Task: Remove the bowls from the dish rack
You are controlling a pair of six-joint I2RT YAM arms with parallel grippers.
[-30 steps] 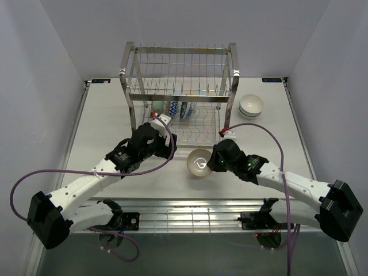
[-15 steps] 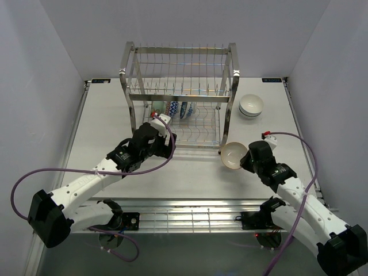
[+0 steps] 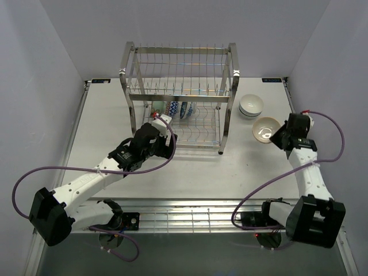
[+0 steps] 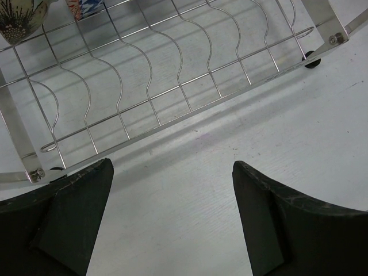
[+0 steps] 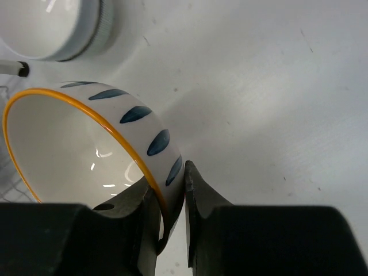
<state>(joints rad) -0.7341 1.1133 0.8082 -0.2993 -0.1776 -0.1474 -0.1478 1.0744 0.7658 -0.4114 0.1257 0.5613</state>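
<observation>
My right gripper (image 3: 280,136) is shut on the rim of a white bowl (image 3: 265,129) with blue leaf marks and an orange rim (image 5: 86,144), held well above the table at the right. A stack of white bowls (image 3: 251,106) sits just beyond it and shows in the right wrist view (image 5: 52,29). The steel wire dish rack (image 3: 179,95) stands at the back centre with blue-patterned bowls (image 3: 179,109) on edge in its lower tier. My left gripper (image 3: 167,133) is open and empty at the rack's front left corner, over bare table (image 4: 172,201).
The rack's lower wire tier (image 4: 172,80) lies just ahead of the left fingers, with a patterned bowl (image 4: 20,17) at its far left. White walls close in the table on three sides. The table's near edge has a slotted metal rail (image 3: 190,218).
My right arm has swung the bowl from the middle front of the table to the far right, near the stacked white bowls. The left arm has barely moved.
</observation>
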